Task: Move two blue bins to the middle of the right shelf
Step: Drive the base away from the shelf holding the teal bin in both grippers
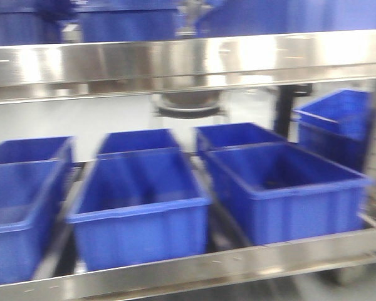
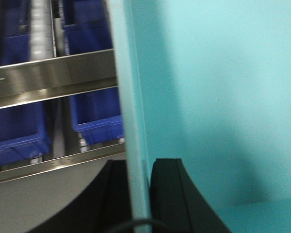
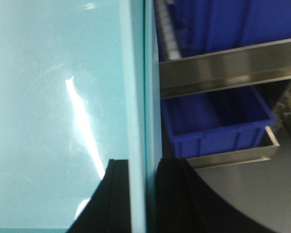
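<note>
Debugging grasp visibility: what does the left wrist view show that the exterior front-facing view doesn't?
Left wrist only: the pale cyan bin, its wall clamped by the left gripper, one black jaw on either side. Front-facing only: a whole shelf level with front and back rows of dark blue bins, plus the level above; no cyan bin or gripper is visible. Both: dark blue bins on steel shelf rails.

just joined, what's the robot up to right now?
Both arms are holding pale cyan-blue plastic. The left pincer is shut on the wall of a pale cyan-blue plastic bin. The right pincer is shut on a matching wall, but whether it's the same bin or a second one can't be told. They face a stainless-steel shelf holding darker royal-blue plastic bins. No pale bin shows on the shelf in the front view, so nothing is placed there yet.
</note>
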`<state>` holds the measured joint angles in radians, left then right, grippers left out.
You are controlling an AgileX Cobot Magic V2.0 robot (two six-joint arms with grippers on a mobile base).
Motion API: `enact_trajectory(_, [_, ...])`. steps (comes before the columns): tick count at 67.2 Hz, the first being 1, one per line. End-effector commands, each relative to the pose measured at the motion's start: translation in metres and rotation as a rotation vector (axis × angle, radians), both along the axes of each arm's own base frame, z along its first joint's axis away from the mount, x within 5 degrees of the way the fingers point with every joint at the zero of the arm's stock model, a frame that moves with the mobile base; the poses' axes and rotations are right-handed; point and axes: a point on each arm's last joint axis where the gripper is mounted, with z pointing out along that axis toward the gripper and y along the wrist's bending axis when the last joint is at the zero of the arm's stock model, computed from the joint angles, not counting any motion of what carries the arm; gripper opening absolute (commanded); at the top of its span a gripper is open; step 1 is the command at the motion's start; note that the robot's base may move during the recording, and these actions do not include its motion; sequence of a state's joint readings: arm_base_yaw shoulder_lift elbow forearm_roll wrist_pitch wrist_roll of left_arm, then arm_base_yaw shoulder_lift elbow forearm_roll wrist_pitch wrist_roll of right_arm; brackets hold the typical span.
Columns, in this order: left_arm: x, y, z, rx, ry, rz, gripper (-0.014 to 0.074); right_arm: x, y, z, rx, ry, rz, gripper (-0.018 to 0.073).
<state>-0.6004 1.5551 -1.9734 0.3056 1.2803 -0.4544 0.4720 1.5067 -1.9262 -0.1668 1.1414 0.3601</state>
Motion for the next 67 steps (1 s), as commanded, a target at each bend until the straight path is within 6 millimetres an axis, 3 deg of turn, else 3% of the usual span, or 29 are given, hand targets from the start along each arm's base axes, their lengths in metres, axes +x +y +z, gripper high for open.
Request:
enact_trajectory(1, [-0.0041,0.0007,0.0134,-0.041,-0.078,-0.025,-0.0111,-0.0064,-0.0028,0.0181,0.041,-0.110,0.011,-0.0167])
enact_trajectory(67, [-0.0041,0.0007,0.0134,-0.041,-0.078,-0.025,-0.0111,-0.0074,-0.0035,0.0162,0.032,-0.086,0.007,-0.0167])
